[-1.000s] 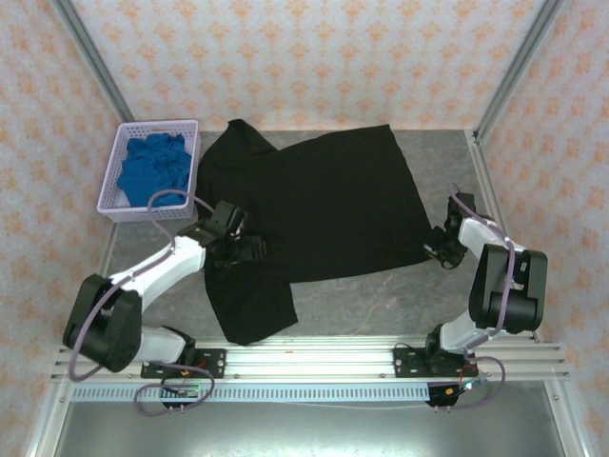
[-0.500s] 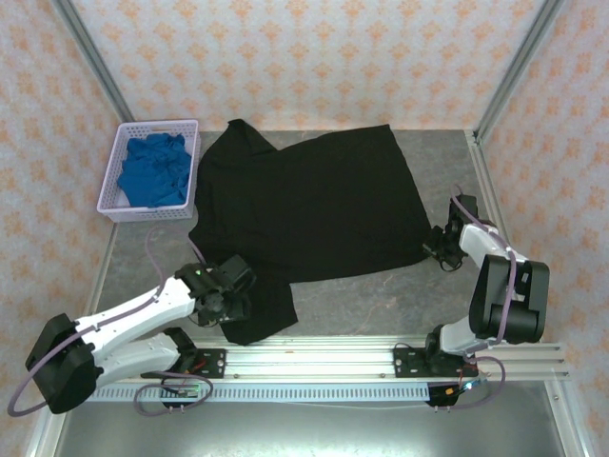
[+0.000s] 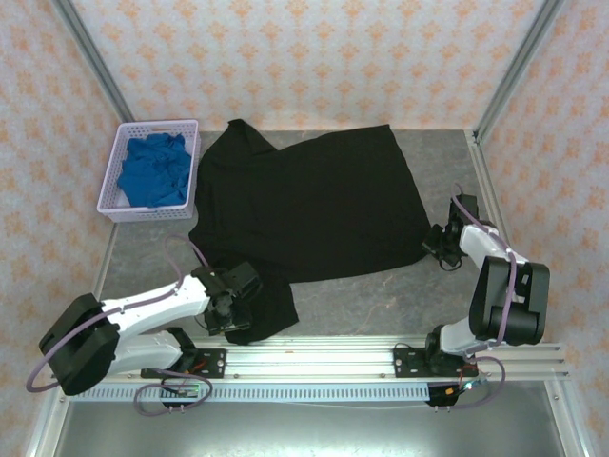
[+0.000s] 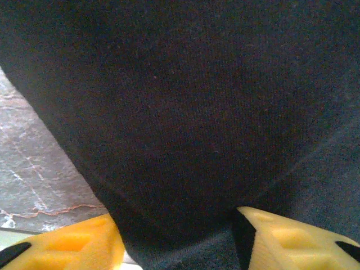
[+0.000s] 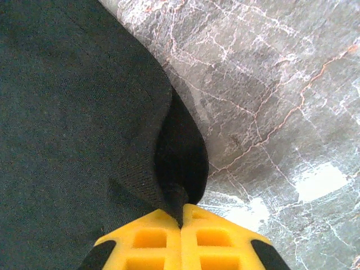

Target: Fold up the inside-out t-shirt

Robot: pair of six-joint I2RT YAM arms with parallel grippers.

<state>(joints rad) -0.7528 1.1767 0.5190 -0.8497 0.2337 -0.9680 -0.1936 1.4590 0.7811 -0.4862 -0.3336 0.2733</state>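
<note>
My left arm (image 3: 152, 309) stretches low across the table, left gripper (image 4: 177, 222) with its fingers apart, while my right arm (image 3: 500, 286) doubles back, right gripper (image 5: 181, 216) pinched tight on the black t-shirt (image 5: 67, 112) edge.

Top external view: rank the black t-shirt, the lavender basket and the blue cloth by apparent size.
1. black t-shirt, spread over much of the table, by far the largest.
2. lavender basket.
3. blue cloth, which lies inside the basket and so looks smaller than it.
</note>
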